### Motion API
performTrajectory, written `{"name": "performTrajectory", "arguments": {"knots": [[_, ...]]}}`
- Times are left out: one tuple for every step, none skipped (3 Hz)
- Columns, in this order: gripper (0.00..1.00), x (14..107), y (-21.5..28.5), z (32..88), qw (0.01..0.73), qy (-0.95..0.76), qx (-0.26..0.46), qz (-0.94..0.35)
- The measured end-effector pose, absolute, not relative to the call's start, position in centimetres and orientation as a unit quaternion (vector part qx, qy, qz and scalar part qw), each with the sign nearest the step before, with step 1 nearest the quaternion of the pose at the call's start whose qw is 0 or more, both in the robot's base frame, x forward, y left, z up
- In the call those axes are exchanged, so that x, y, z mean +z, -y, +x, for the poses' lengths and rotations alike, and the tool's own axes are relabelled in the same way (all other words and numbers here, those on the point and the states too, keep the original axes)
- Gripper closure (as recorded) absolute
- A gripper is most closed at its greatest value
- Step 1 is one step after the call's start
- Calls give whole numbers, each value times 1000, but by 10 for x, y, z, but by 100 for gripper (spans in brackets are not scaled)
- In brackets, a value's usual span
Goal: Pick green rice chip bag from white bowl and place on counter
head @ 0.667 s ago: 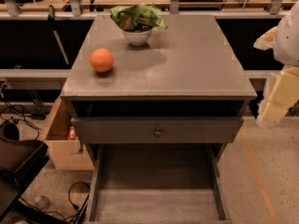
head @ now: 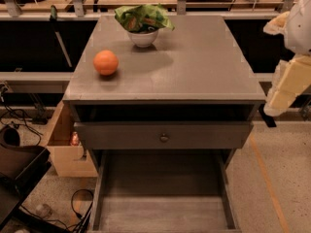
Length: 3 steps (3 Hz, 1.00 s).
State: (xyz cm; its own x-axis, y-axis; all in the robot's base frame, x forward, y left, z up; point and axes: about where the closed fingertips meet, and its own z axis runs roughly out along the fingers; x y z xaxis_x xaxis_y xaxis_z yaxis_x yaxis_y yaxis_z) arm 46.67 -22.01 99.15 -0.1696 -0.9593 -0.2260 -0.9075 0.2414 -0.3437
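Note:
The green rice chip bag (head: 142, 17) lies crumpled in the white bowl (head: 143, 38) and spreads wider than its rim. The bowl stands at the back of the grey counter (head: 194, 67), left of the middle. My gripper (head: 284, 89) hangs at the right edge of the view, off the counter's right side and well away from the bowl. It shows as cream and white parts, and nothing is seen in it.
An orange fruit (head: 106, 62) sits on the counter's left side, in front of the bowl. Below the top is a drawer with a round knob (head: 164, 138). A cardboard box (head: 65, 149) and cables lie on the floor at the left. A rail runs behind the counter.
My arm at the right edge has shifted slightly upward. The bag, bowl and orange fruit have not moved.

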Motion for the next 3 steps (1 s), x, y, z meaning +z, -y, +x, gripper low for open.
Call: {"name": "performTrajectory", "arguments": {"knots": [[0,1023,225,520,266,-720,-108,-632],[0,1066,223,573,336,-672,-143,-644],[0,1084,223,578,352,-663,-154,-642]]}}
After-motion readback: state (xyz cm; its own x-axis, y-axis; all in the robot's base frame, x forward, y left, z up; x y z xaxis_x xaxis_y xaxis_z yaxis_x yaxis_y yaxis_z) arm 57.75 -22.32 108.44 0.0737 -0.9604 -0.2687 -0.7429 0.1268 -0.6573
